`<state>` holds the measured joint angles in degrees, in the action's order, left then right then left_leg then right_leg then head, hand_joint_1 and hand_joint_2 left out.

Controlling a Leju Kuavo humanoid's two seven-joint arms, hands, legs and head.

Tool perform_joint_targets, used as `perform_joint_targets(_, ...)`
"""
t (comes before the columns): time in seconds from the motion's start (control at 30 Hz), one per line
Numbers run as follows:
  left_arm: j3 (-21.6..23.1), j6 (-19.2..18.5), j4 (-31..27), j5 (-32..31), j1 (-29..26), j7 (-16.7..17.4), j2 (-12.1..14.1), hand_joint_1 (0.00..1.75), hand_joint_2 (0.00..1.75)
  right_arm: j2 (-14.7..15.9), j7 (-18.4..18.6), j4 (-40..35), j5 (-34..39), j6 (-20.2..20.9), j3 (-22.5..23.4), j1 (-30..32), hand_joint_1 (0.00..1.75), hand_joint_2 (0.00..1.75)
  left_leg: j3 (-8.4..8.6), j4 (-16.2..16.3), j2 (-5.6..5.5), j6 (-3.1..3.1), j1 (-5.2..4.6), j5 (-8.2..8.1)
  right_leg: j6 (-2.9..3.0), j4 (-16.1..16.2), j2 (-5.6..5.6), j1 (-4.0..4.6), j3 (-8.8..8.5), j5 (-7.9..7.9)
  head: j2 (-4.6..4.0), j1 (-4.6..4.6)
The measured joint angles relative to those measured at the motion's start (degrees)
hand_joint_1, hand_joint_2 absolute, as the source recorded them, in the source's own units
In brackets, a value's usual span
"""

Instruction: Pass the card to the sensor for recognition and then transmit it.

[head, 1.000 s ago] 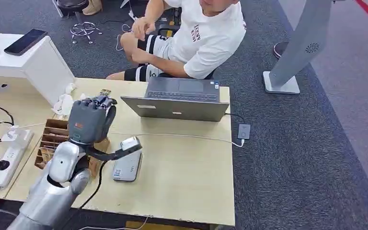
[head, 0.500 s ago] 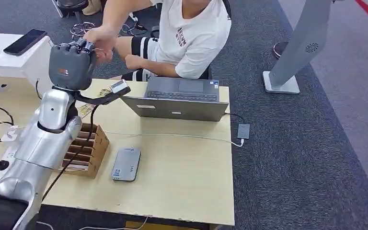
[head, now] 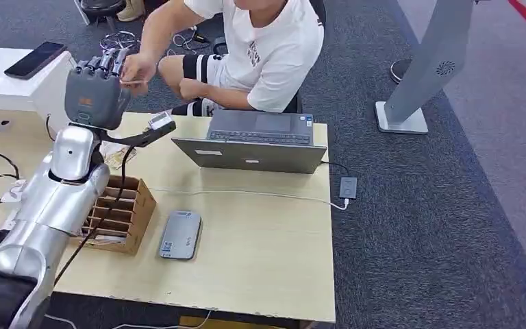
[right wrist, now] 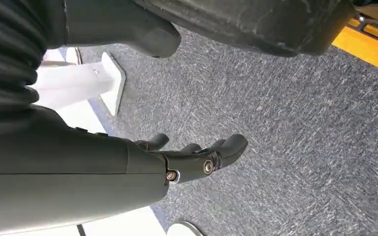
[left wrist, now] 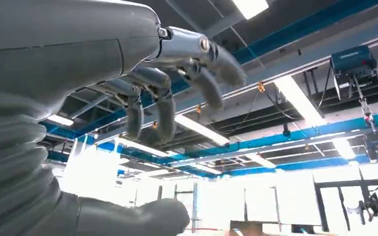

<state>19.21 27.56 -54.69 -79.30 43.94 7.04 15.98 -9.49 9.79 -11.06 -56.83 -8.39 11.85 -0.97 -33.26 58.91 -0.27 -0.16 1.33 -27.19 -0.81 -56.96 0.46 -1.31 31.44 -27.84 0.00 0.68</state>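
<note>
My left arm is raised over the table's far left corner, and its hand (head: pixel 96 88) points fingers-up toward a seated person. The person's hand (head: pixel 137 67) meets my fingertips and pinches a thin card (head: pixel 135 83). In the left wrist view my left hand (left wrist: pixel 172 93) has loosely curled fingers apart from the thumb, with nothing between them. The grey sensor (head: pixel 180 235) lies flat on the table beside a wooden card box (head: pixel 122 214). My right hand (right wrist: pixel 197 157) hangs over the carpet and holds nothing.
An open laptop (head: pixel 255 145) stands at the table's far edge, with a cable running to a small adapter (head: pixel 348 187) off the right side. A power strip (head: pixel 0 205) and wires lie at the left. A white stand (head: pixel 418 75) is on the carpet.
My left arm lifted from over the card box and sensor up toward the person. The person reached out and now pinches the card at my fingertips.
</note>
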Motion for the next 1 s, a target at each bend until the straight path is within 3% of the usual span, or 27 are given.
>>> perform_joint_targets(0.13, -0.1, 1.8, -0.7, -0.1, -1.7, -0.7, 0.5, 0.00, 1.75, 0.0, 0.2, 0.0, -0.6, 0.0, 0.0, 0.0, 0.00, 1.75, 0.01, 0.0, 0.02, 0.00, -0.01, 0.00, 0.00, 0.0, 0.02, 0.00, -0.01, 0.00, -0.02, 0.00)
perform_joint_targets(0.27, -0.9, 3.5, -8.9, 3.1, -8.8, -2.9, 1.8, 0.00, 1.75, 0.0, 0.3, 0.0, 0.1, -0.4, 0.1, 0.1, 0.00, 1.75, -0.01, 0.0, 0.08, -0.02, -0.01, -0.04, 0.00, 0.0, 0.09, -0.01, 0.00, -0.01, -0.02, 0.02)
perform_joint_targets(0.47, -7.4, 4.0, -34.6, 8.5, -34.7, -6.9, 7.2, 0.00, 1.75, -0.5, 0.8, 0.0, 1.5, -2.3, 1.6, 1.0, 0.00, 1.75, 0.17, -0.1, 0.72, -0.12, -0.02, -0.42, 0.10, 0.0, 0.75, -0.01, 0.11, -0.25, -0.02, -0.09)
perform_joint_targets(0.6, -11.9, 5.0, -47.7, 8.4, -50.7, -8.4, 8.5, 0.00, 1.75, -0.7, 0.9, 0.0, 2.1, -2.6, 2.8, 1.5, 0.00, 1.75, 0.13, -0.1, 0.61, -0.09, -0.01, -0.52, 0.05, 0.0, 0.61, -0.01, 0.14, -0.45, -0.02, -0.09)
perform_joint_targets(0.83, -15.1, 4.5, -59.2, 6.1, -64.5, -7.5, 8.8, 0.00, 1.75, -1.0, 1.0, 0.0, 3.2, -2.8, 4.4, 1.6, 0.00, 1.75, 0.11, -0.1, 0.41, -0.07, -0.01, -0.52, 0.08, 0.0, 0.33, -0.01, 0.05, -0.48, -0.02, -0.09)
perform_joint_targets(1.0, -15.3, 4.0, -62.8, 5.8, -68.4, -6.5, 8.8, 0.00, 1.75, -1.1, 1.0, 0.0, 3.2, -3.1, 5.3, 1.6, 0.00, 1.75, 0.12, -0.1, 0.22, -0.08, -0.01, -0.48, 0.08, 0.0, 0.11, 0.00, -0.05, -0.48, 0.00, -0.09)
